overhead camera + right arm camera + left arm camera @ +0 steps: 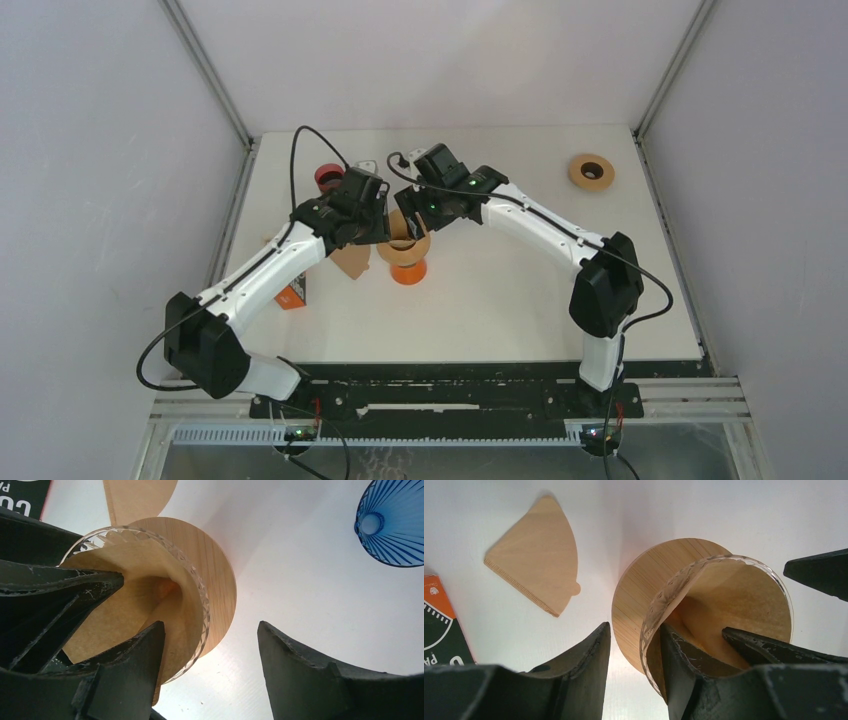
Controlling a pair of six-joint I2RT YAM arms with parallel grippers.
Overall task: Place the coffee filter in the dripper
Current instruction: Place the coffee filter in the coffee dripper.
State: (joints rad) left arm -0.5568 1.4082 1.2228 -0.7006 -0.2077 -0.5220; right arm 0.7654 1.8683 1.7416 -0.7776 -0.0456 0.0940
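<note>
Seating step. The filter (130,572) sits inside the dripper (215,565), mid-table. The left gripper (634,630) and right gripper (211,627) straddle its rim, jaws apart, clamping nothing. Next, we judge: withdraw without dragging the filter.

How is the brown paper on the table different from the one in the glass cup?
The folded brown paper filter lies flat like a fan; the opened brown paper filter is spread into a cone. The folded one rests on the white table; the opened one sits inside the glass dripper. Both are tan paper.
</note>
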